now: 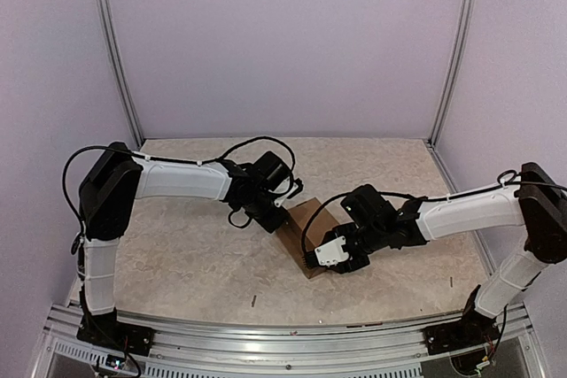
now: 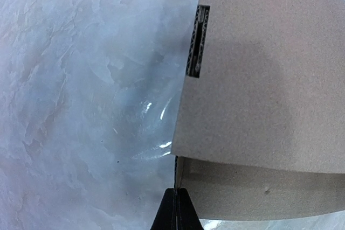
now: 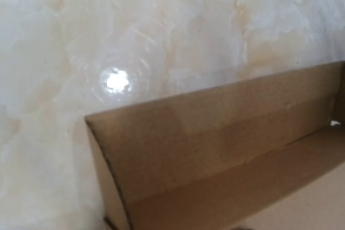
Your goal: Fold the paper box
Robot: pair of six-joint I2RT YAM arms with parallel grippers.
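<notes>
The paper box (image 1: 299, 223) is plain brown cardboard lying at mid-table between my two arms. My left gripper (image 1: 282, 212) is at its far left edge. In the left wrist view its black fingertips (image 2: 176, 208) are pressed together on the thin edge of a box wall (image 2: 186, 173), under a raised panel (image 2: 259, 79) with a slot (image 2: 197, 41). My right gripper (image 1: 323, 261) is at the box's near corner. Its fingers do not show in the right wrist view, which shows a standing wall and the inside of the box (image 3: 215, 144).
The marbled tabletop (image 1: 195, 254) lies all around the box. Metal frame posts (image 1: 115, 50) stand at the back corners against plain walls. An aluminium rail (image 1: 283, 338) runs along the near edge by the arm bases.
</notes>
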